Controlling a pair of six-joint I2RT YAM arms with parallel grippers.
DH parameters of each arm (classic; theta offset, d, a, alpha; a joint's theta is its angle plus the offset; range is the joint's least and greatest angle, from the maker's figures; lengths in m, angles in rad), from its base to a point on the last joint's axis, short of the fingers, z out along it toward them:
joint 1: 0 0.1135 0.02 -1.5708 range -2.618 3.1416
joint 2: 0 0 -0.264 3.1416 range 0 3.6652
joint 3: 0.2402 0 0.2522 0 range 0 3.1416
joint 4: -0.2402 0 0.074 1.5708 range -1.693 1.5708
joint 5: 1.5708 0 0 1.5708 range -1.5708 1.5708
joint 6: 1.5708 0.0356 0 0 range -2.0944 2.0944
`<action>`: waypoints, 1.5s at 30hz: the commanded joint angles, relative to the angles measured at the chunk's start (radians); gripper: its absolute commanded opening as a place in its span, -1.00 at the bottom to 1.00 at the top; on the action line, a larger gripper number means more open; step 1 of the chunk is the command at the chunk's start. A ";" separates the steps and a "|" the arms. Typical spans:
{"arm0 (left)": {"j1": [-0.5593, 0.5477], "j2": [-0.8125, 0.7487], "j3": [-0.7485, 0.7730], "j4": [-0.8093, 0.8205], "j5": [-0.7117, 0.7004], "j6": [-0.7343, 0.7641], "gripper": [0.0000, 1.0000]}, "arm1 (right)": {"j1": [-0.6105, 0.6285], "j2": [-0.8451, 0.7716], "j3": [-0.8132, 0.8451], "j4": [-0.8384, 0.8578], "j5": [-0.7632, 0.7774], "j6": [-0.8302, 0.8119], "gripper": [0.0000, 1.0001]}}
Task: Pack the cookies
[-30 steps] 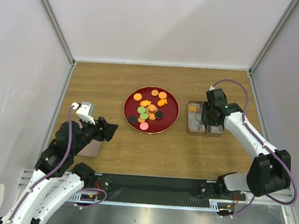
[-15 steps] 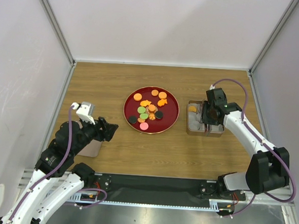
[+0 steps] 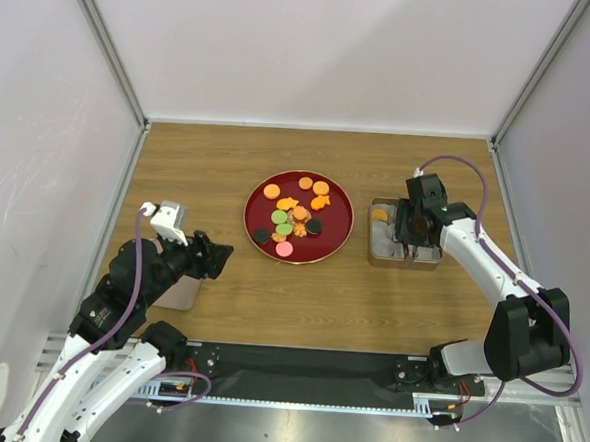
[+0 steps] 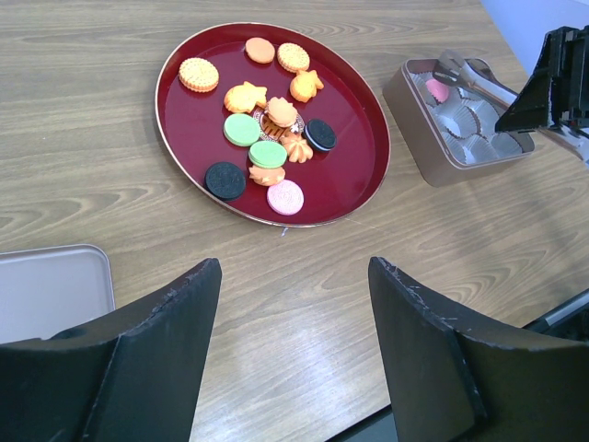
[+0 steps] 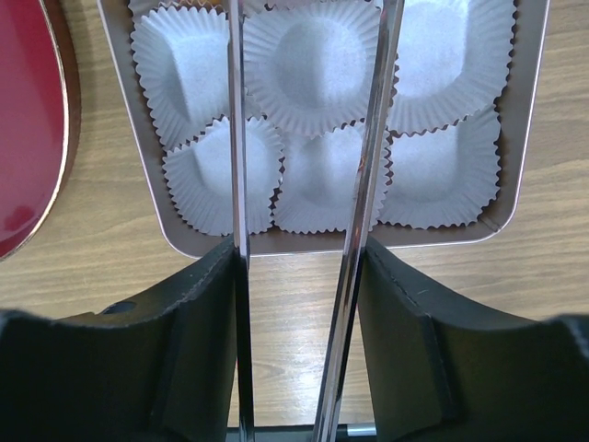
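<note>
The cookies (image 3: 293, 221) lie on the dark-red plate (image 3: 341, 199): round orange, green, pink and black pieces and a few orange fish shapes, also clear in the left wrist view (image 4: 267, 138). The metal tin (image 3: 378, 254) with white paper cups stands to the plate's right. It holds one cookie (image 3: 379, 214). My right gripper (image 3: 412, 233) holds metal tongs (image 5: 368, 184), whose arms reach over the tin's cups (image 5: 317, 55). My left gripper (image 4: 294, 267) is open and empty, left of the plate.
A grey metal lid (image 3: 178, 292) lies flat under my left arm, also in the left wrist view (image 4: 46, 285). White walls enclose the table on three sides. The plate's edge shows in the right wrist view (image 5: 28, 138).
My right gripper with the tongs has stayed over the tin. The left arm has not moved.
</note>
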 commanded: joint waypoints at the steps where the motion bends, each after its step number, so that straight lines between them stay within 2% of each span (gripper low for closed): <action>1: -0.004 0.002 0.004 0.035 -0.008 0.023 0.43 | -0.005 -0.012 0.008 0.030 0.006 -0.012 0.07; 10: -0.004 0.002 0.004 0.037 -0.008 0.023 0.44 | -0.004 -0.112 0.057 -0.022 -0.043 -0.005 0.00; 13: -0.004 0.003 0.004 0.037 -0.007 0.023 0.43 | 0.038 -0.152 0.089 -0.049 -0.064 0.001 -0.01; 17: -0.004 0.005 0.004 0.035 -0.005 0.023 0.43 | 0.179 -0.147 0.115 -0.053 -0.081 0.028 0.01; 18: -0.004 0.008 0.003 0.037 -0.005 0.023 0.43 | 0.247 -0.139 0.117 -0.048 -0.081 0.036 0.02; 25: -0.004 0.009 0.004 0.034 -0.011 0.021 0.43 | 0.420 0.002 0.132 0.029 -0.124 0.074 0.05; 33: -0.004 0.009 0.006 0.034 -0.013 0.021 0.43 | 0.470 0.127 0.143 0.081 -0.135 0.084 0.09; 45: -0.004 0.006 0.004 0.034 -0.013 0.021 0.43 | 0.470 0.200 0.171 0.102 -0.135 0.082 0.09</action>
